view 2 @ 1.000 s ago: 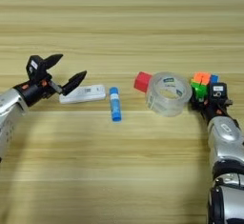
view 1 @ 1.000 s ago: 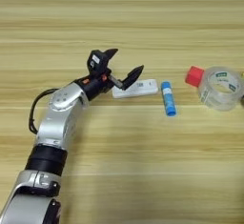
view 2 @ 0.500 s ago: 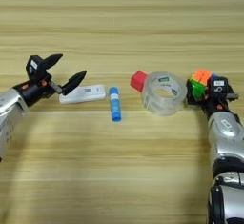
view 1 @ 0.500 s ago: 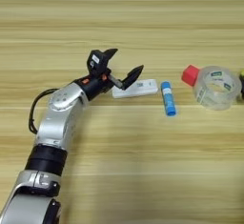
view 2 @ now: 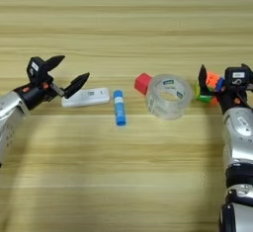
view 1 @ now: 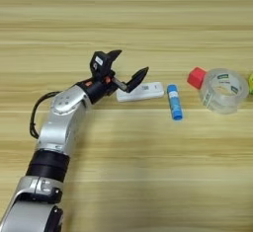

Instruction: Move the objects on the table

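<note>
On the right side of the wooden table, the right gripper stands wide open beside the multicoloured puzzle cube and has pressed it leftward over the past second, driving the clear tape roll and the small red cube touching its far-left rim toward the middle of the table; a second ago the roll lay nearer the right edge, and it now rests near the blue glue stick with a gap between them. The shift suggests the objects are being herded together into a tighter row at mid-table. The left gripper has not moved in that time: it hovers at the left end of the flat white rectangular device, fingers spread wide, both level and pointing away to the upper right, well above the device, holding nothing. The device is a thin, smooth plastic slab lying flat, the glue stick a short cylinder with blue ends and a pale label band lying just beside it and roughly square to it. The tape roll is a transparent hollow ring resting on its flat side, glossy and light enough to slide; the red cube is small, matte and sharp-cornered. The table shows pale horizontal plank grain throughout.
</note>
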`<action>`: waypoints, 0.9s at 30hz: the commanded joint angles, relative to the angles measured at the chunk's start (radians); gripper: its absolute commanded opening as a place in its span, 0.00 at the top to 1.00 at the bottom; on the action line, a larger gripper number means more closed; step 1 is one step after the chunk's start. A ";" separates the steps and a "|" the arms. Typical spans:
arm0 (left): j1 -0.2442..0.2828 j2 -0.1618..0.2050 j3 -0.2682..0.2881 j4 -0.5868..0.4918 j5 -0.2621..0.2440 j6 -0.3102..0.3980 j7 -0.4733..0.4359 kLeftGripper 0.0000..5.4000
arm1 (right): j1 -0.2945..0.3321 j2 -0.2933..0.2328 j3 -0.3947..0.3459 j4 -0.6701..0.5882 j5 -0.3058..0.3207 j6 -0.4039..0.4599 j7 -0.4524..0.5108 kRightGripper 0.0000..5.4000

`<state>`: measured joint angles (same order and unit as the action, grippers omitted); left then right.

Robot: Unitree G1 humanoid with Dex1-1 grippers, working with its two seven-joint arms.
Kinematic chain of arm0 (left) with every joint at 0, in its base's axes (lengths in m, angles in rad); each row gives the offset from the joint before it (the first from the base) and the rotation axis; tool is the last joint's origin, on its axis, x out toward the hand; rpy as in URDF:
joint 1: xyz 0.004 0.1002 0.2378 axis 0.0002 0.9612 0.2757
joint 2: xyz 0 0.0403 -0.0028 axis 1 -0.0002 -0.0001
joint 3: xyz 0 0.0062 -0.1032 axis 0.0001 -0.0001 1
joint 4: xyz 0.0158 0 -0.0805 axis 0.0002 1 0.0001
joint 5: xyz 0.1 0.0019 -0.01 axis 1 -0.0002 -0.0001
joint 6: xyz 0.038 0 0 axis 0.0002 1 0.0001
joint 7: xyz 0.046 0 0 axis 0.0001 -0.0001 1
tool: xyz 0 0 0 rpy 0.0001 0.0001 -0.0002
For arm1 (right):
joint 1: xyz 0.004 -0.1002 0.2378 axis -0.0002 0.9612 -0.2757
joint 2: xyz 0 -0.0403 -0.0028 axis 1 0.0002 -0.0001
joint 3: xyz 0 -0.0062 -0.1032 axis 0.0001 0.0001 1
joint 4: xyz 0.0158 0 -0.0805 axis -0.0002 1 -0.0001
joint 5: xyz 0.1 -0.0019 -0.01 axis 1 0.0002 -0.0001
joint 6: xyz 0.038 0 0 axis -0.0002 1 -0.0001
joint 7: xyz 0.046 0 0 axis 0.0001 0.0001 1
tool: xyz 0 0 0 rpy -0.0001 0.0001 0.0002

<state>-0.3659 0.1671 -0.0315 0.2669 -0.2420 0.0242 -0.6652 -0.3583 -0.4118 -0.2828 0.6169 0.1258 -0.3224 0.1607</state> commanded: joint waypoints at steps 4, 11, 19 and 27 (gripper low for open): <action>0.000 -0.002 -0.002 -0.021 0.006 -0.002 0.025 0.00 | 0.077 0.027 0.004 -0.265 0.020 0.188 -0.030 0.00; 0.011 -0.013 -0.017 -0.052 0.007 0.012 0.047 0.00 | 0.165 0.026 0.017 -0.571 0.081 0.514 -0.016 0.00; 0.023 -0.030 -0.035 -0.092 0.008 0.033 0.073 0.00 | 0.229 0.004 -0.005 -0.777 0.184 0.786 0.057 0.00; 0.035 -0.041 -0.050 -0.125 0.009 0.052 0.096 0.00 | 0.255 -0.031 -0.047 -0.831 0.277 0.984 0.104 0.00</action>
<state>-0.3379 0.1286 -0.0717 0.1624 -0.2411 0.0589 -0.5777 -0.1106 -0.4222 -0.3235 -0.1925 0.3823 0.6051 0.2496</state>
